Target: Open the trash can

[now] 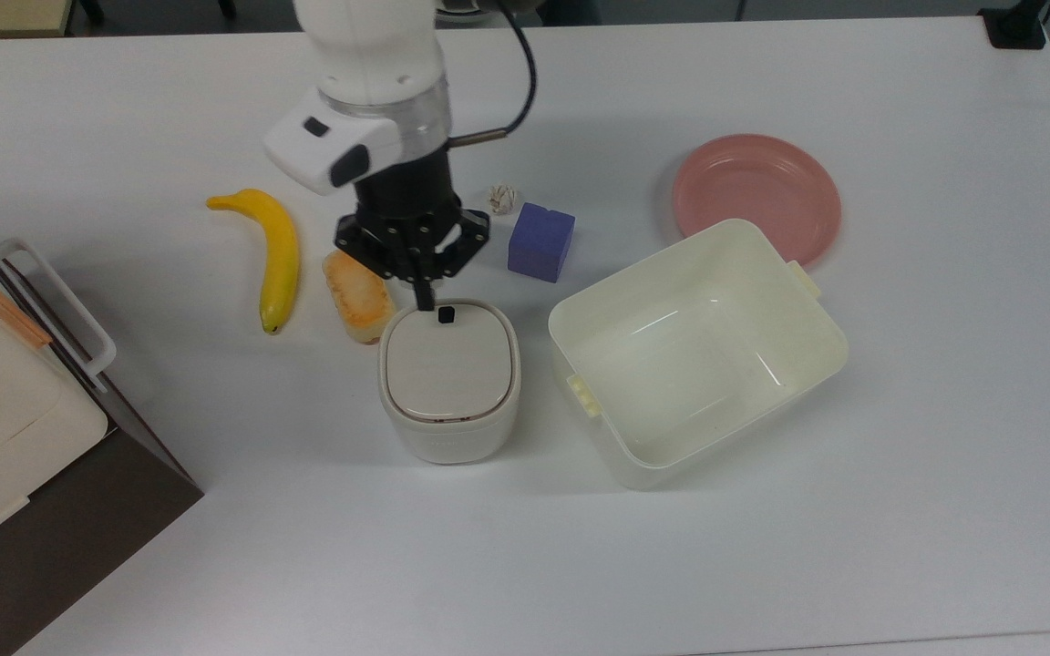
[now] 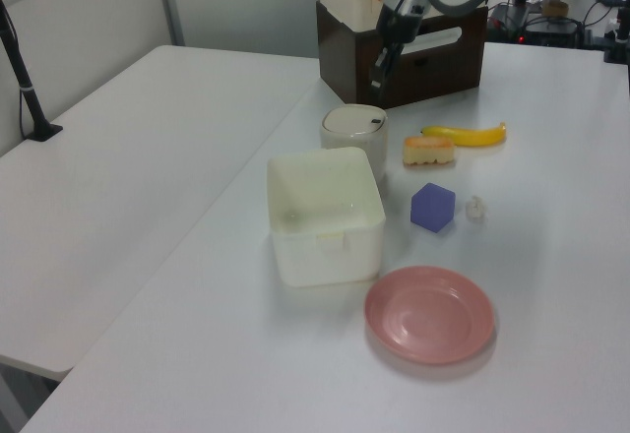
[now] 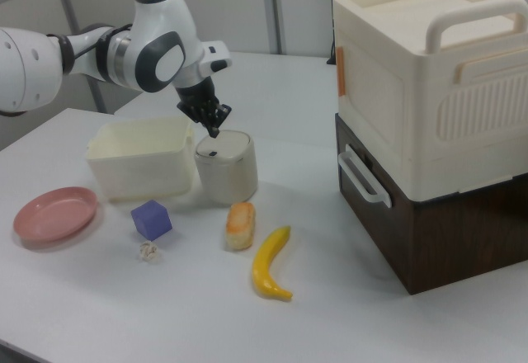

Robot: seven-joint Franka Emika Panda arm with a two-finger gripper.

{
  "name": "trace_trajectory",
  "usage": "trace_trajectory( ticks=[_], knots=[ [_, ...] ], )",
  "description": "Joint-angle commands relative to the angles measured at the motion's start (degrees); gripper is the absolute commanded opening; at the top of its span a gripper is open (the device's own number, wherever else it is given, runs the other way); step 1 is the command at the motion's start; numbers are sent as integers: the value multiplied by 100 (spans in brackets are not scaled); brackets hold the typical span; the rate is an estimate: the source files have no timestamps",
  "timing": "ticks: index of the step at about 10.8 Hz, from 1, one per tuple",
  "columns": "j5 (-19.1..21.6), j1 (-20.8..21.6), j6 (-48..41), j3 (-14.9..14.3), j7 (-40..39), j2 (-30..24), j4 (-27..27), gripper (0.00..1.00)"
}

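Near the middle of the white counter [image 1: 762, 565] stands the trash can [image 1: 449, 383], upright, flat beige lid down and shut, small black square mark [image 1: 445, 314] at the lid edge nearest the arm. Just above that edge hangs the gripper [image 1: 422, 293], pointing down at a slight tilt, jaws drawn together into a single narrow tip, clasping nothing; contact with the lid cannot be told. In the left view, gripper [image 2: 378, 77] above the far side of the can [image 2: 354, 138]; in the right view, tip [image 3: 214, 129] right over the lid rim of the can [image 3: 226, 165].

Beside the can, on the top view's left, lies a toasted bread piece [image 1: 357, 296], touching or nearly touching the can's corner; farther that way, a yellow banana [image 1: 274, 251]. On the top view's right, close to the can but apart from it, sits a lidless cream tub [image 1: 798, 360], tilted relative to the counter edges. Beyond the tub's far corner, a pink plate [image 1: 756, 193], partly hidden by the tub's rim. Between gripper and plate, a purple cube [image 1: 540, 240] with a small crumpled paper ball [image 1: 502, 198] just beside it. At the top view's left edge, a cream box with handles on a dark brown base [image 1: 51, 510].
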Motion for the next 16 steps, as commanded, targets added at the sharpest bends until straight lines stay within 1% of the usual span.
trace_trajectory(
  ticks=[1, 3, 4, 5, 6, 7, 9, 12, 13, 14, 15, 16],
  knots=[
    [12, 352, 166, -49, 200, 395, 212, 0],
    [-94, 388, 219, -58, 219, 686, 247, 0],
    [-207, 379, 219, -58, 210, 722, 238, 0],
    [-226, 362, 210, -67, 210, 687, 238, 0],
    [-217, 353, 158, -101, 192, 583, 238, 0],
    [-200, 327, 87, -110, 183, 355, 229, 0],
    [-165, 230, -429, -102, 79, 55, 220, 0],
    [-147, 186, -625, -119, -1, -94, 221, 0],
    [-138, 90, -851, -119, -19, -200, 221, 0],
    [-138, 2, -1271, -111, -141, -366, 221, 15],
    [-129, -51, -1745, -119, -264, -550, 221, 59],
    [-129, -147, -2150, -119, -256, -726, 221, 86]
  ],
)
